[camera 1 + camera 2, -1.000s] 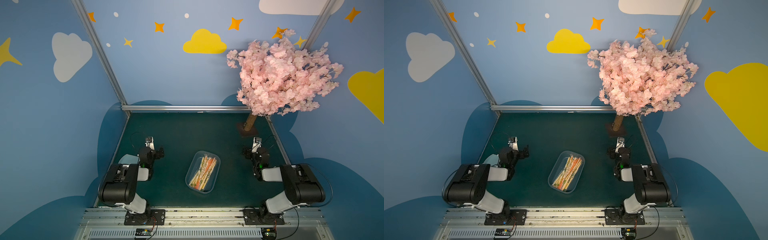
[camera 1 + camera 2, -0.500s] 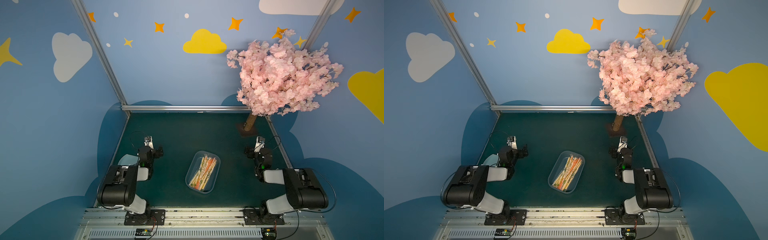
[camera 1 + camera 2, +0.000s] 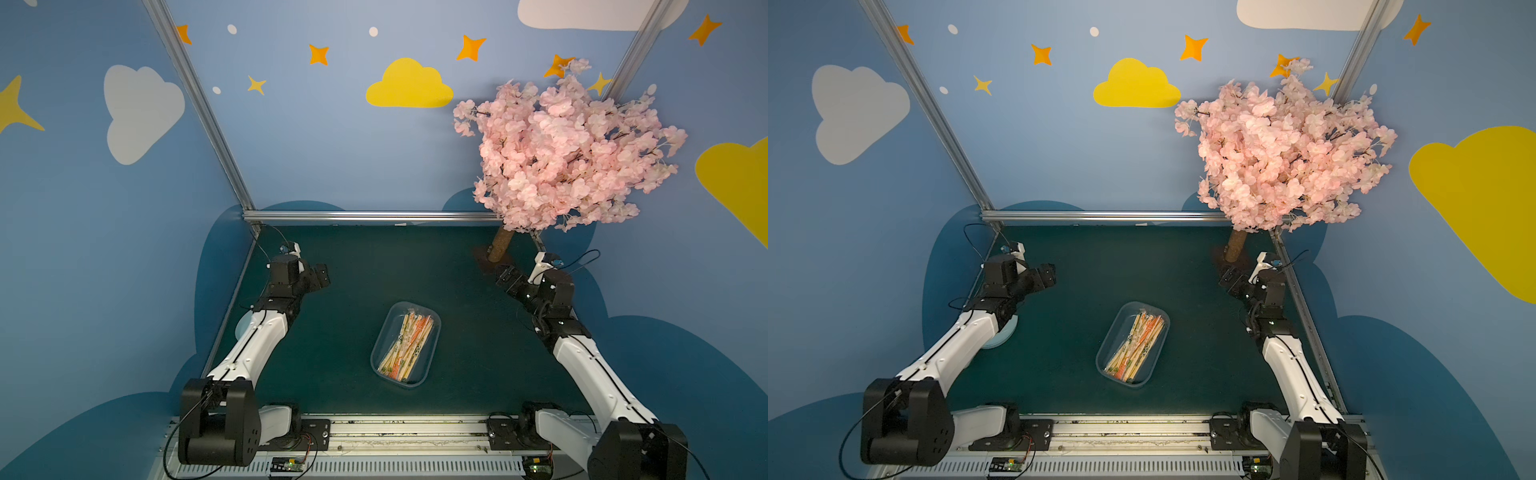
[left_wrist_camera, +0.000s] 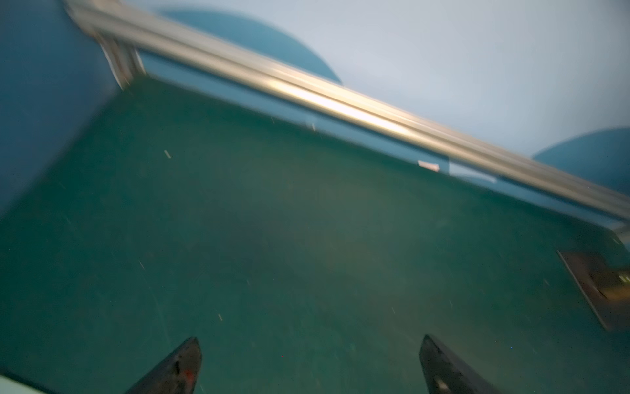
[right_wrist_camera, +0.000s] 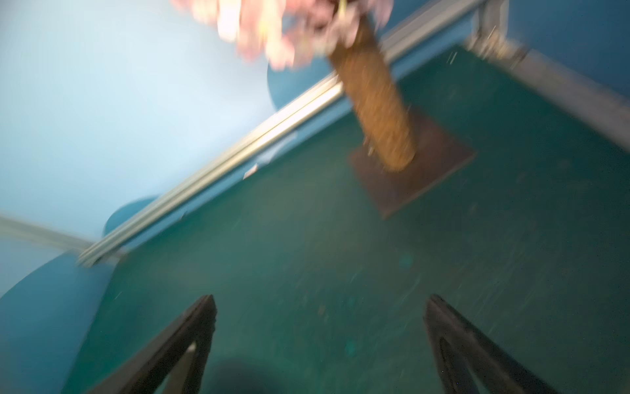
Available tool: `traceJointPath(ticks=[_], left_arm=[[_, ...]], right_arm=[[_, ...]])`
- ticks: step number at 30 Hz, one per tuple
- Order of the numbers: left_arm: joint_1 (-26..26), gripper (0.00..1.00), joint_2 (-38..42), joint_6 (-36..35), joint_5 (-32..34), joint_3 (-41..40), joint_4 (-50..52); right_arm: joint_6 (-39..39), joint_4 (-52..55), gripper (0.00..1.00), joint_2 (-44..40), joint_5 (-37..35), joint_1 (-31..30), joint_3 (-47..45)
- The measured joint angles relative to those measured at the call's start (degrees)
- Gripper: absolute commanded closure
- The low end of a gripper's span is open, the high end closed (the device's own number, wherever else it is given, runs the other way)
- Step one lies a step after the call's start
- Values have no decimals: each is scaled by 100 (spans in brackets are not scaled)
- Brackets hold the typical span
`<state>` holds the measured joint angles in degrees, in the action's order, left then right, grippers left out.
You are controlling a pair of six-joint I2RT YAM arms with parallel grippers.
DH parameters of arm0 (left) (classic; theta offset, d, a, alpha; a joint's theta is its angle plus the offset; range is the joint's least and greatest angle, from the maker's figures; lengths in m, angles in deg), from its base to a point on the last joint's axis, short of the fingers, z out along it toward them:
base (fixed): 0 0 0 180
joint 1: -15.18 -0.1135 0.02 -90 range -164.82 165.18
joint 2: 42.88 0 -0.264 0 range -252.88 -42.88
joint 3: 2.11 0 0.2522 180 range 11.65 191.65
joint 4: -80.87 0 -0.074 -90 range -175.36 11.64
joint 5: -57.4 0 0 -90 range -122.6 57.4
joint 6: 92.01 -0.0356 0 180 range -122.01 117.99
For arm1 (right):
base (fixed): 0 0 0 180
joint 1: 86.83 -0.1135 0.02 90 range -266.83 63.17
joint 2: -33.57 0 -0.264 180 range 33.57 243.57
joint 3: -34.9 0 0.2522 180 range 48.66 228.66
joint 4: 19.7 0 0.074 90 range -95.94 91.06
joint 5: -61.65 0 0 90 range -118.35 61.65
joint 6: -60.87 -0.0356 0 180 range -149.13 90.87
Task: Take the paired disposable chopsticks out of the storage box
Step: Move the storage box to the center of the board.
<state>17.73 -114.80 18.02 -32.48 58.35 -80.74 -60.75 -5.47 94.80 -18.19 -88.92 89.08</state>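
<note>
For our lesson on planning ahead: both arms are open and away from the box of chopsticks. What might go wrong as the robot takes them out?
1. The paired disposable chopsticks lie piled and crossed, so one grasp may lift several or drop some.
2. The storage box sits loose on the green mat and could be dragged or tipped.
3. The right gripper is near the blossom tree's trunk and might knock it.

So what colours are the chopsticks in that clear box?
The chopsticks are pale wood with orange, green and black marks. They show best in a top view.
</note>
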Motion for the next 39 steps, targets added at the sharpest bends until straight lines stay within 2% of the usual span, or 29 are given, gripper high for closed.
traceJointPath(ticks=[4, 7, 13, 17, 24, 31, 39], left_arm=[[511, 0, 267, 577, -662, -199, 756], [1021, 0, 448, 1008, -1064, -450, 1045], [2055, 0, 533, 1818, -1434, -1145, 1019], [2350, 0, 358, 2212, -1578, -1362, 763], [2496, 0, -264, 2868, -1906, -1364, -195], [2483, 0, -962, 3617, -2332, -1384, -1266], [2114, 0, -1261, 3882, -2234, -1370, -1606]], right_arm=[[-90, 1427, 2, 57, 1003, -323, 271], [-96, 2404, 2, -15, 1427, -798, 256], [-437, 3198, 3, -492, 2000, -1539, -142], [-863, 3106, 3, -302, 2199, -2048, -417], [-1668, 2133, 4, 1054, 2476, -2778, -417], [-2382, 1097, 8, 2817, 3200, -3023, 671], [-2983, 612, 9, 3845, 3388, -3032, 1637]])
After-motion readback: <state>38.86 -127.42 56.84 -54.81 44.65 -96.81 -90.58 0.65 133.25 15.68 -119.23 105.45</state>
